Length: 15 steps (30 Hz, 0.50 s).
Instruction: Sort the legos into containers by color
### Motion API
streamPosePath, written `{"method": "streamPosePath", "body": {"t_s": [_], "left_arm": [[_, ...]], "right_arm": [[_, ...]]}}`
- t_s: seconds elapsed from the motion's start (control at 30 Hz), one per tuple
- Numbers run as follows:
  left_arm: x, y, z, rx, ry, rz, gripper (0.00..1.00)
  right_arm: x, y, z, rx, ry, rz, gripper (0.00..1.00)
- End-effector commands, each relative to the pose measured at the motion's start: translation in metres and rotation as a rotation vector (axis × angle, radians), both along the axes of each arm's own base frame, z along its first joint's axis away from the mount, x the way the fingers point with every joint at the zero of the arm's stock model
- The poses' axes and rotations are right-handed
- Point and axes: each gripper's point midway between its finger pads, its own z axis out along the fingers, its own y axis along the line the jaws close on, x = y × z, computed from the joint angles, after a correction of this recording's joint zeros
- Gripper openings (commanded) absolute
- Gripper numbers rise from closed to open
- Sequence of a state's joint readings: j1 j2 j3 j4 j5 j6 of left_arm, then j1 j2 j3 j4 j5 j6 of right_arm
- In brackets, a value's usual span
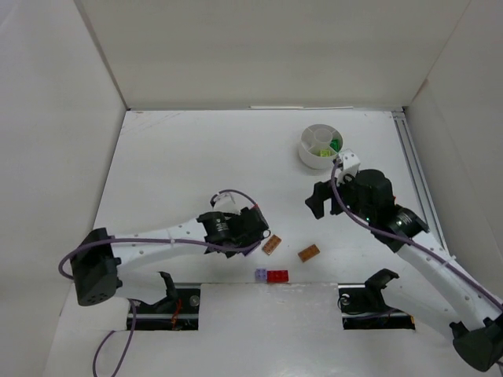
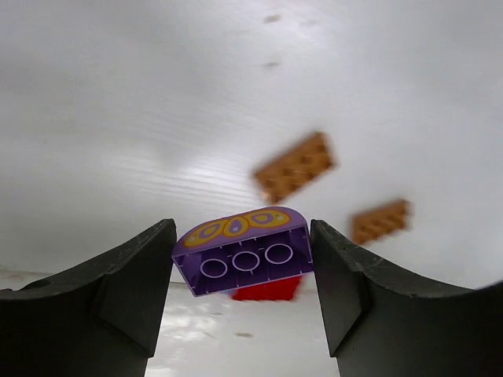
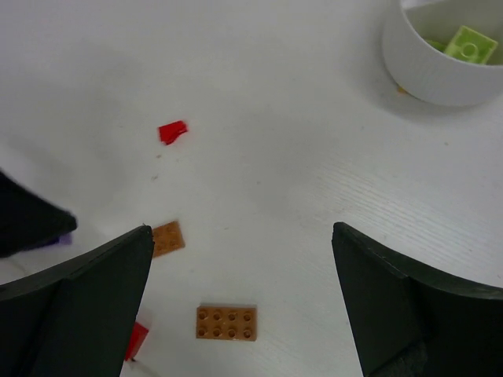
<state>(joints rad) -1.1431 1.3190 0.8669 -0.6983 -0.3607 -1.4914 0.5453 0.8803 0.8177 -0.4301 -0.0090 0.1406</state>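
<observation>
My left gripper (image 1: 258,229) is shut on a purple brick (image 2: 244,251) with a yellow pattern, tilted, its hollow underside toward the camera. Behind it lies a red brick (image 2: 267,289). Two orange-brown bricks (image 1: 271,244) (image 1: 308,253) lie on the table just right of this gripper. A lilac brick (image 1: 260,274) and a red brick (image 1: 277,276) lie side by side nearer the front. The round white dish (image 1: 306,153) at the back right holds lime and green bricks (image 1: 333,145). My right gripper (image 1: 321,201) hangs open and empty between the dish and the orange-brown bricks.
White walls enclose the table on the left, back and right. A rail (image 1: 415,177) runs along the right edge. In the right wrist view another small red piece (image 3: 173,131) lies on the table, and the dish (image 3: 428,75) shows a lime brick (image 3: 470,43).
</observation>
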Motion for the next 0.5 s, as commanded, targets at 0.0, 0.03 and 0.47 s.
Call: {"method": "streamPosePath", "body": {"t_s": [0.0, 0.03, 0.47], "left_arm": [[0.036, -0.031, 0.077, -0.191, -0.226, -0.067, 0.54], [0.045, -0.041, 0.094, -0.251, -0.274, -0.073, 0.54], [0.096, -0.058, 0.220, -0.515, -0.585, -0.014, 0.50]], "right_arm": [[-0.030, 0.035, 0.044, 0.143, -0.169, 0.279, 1.00], [-0.039, 0.039, 0.044, 0.155, -0.184, 0.338, 1.00], [-0.081, 0.098, 0.113, 0.448, -0.354, 0.569, 1.00]]}}
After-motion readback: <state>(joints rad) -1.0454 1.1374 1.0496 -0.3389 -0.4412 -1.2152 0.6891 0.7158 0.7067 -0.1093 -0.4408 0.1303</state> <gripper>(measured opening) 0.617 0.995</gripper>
